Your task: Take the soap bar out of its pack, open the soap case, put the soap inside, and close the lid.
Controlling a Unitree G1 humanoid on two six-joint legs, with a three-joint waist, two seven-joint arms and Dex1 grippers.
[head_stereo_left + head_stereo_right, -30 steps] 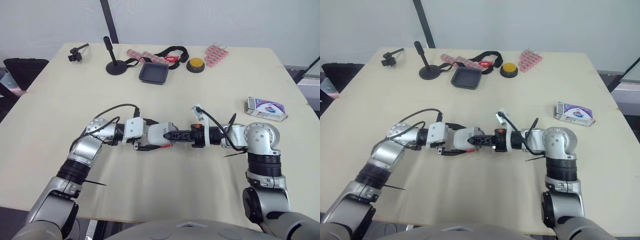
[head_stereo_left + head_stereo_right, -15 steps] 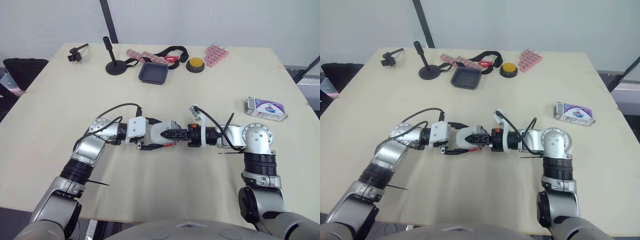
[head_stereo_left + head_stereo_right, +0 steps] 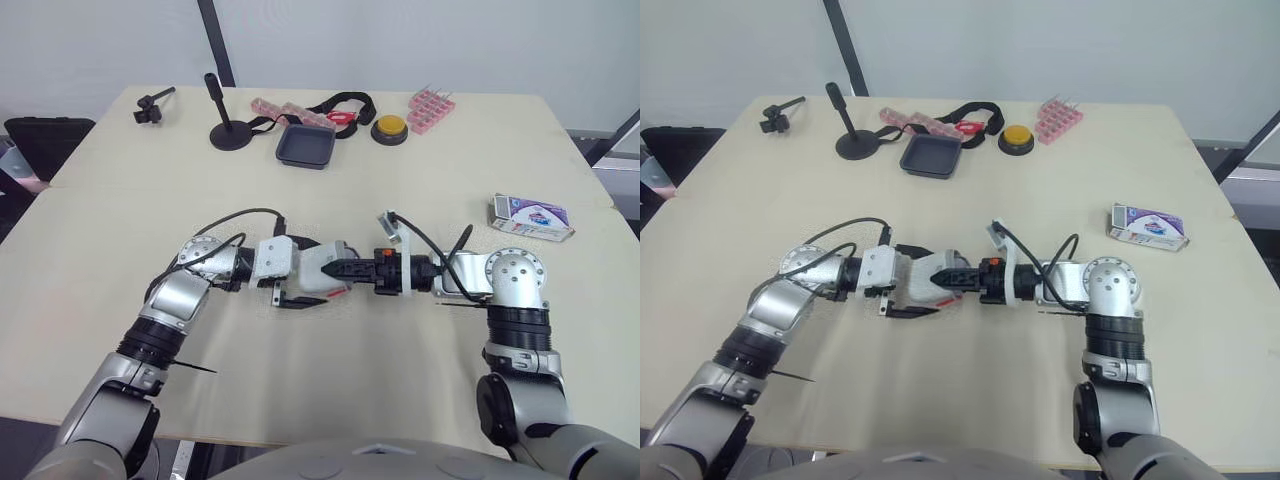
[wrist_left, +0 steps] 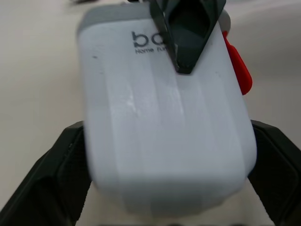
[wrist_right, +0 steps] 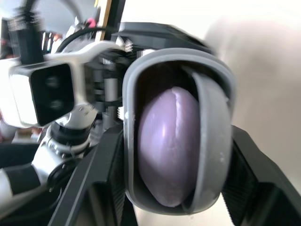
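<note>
The white soap case (image 3: 318, 267) lies on its side at the middle of the table, and my left gripper (image 3: 308, 272) is open around it, one black finger (image 4: 51, 174) on each flank. My right gripper (image 3: 347, 270) meets it from the right, its fingers (image 5: 94, 183) straddling the grey-rimmed open end. The purple soap bar (image 5: 169, 146) sits inside the case, with the grey rim around it. In the left wrist view the right gripper's tip (image 4: 186, 37) rests on the case (image 4: 164, 127). The soap pack (image 3: 532, 217) lies at the table's right.
Along the far edge stand a black tray (image 3: 308, 146), a yellow button (image 3: 390, 128), pink racks (image 3: 432, 110), a black strap (image 3: 345, 102), a black stand (image 3: 228, 132) and a small clamp (image 3: 150, 105).
My right gripper has closed on the case's end. The left gripper and case shifted slightly towards it.
</note>
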